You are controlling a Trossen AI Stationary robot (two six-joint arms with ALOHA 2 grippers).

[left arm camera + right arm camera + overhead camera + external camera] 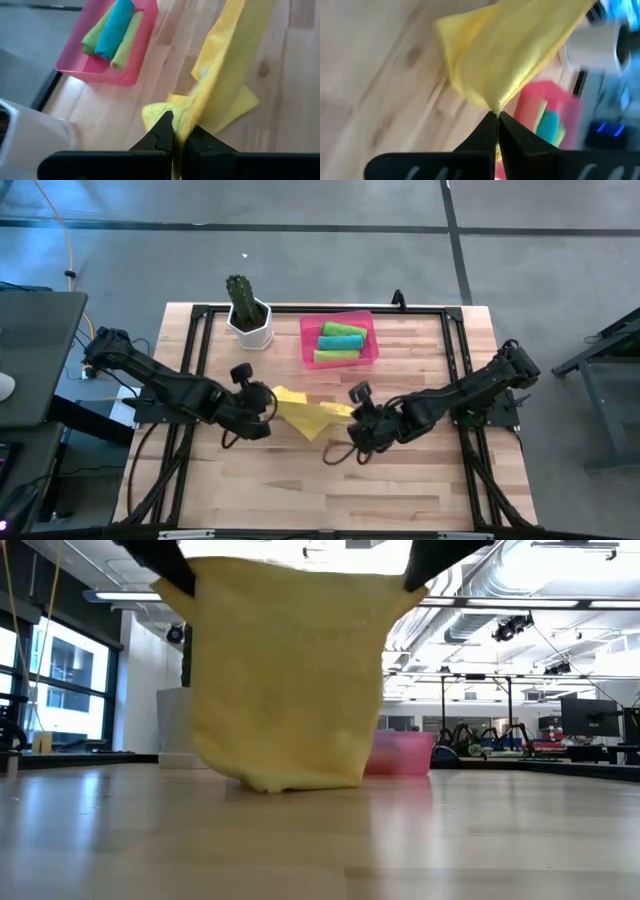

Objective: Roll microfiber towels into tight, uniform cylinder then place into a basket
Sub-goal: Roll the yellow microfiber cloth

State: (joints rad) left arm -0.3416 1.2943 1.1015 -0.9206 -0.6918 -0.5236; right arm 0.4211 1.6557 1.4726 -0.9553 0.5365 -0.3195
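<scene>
Wooden table [400,480] seen from above, w/ two dark robot arms meeting near its middle. Landmark for all positions: the pink basket [308,340], which sits toward the far edge of the table, roughly centred.

Nearest to the viewer, on the near side of the basket: a yellow towel [305,412] stretched btwn both grippers. Left gripper [262,408] is pinched tight on the towel's left corner; its wrist cam shows the fingers closed w/ yellow cloth squeezed btwn them. Right gripper [354,420] is likewise clamped narrow on the opposite corner, cloth trapped at its fingertips. From table height, the towel [285,670] hangs like a curtain from the two held top corners, its bottom edge touching or just brushing the tabletop; cannot tell which. Part of it looks folded over on itself at the lower end.

Farther back: the basket itself, a shallow pink tray. Inside it lie three rolled towels side by side, touching: a lime green roll [96,36], a teal roll [115,29] in the middle, and a second lime green roll [126,41]. All three lie lengthwise in the tray.

Just left of the basket, close but not touching: a white pot [250,328] holding a green cactus [240,295].

Beyond the basket and table edge: grey floor w/ dark seam lines. At table height the room behind shows windows, ceiling ducts and equipment racks, all well apart from the basket.
</scene>
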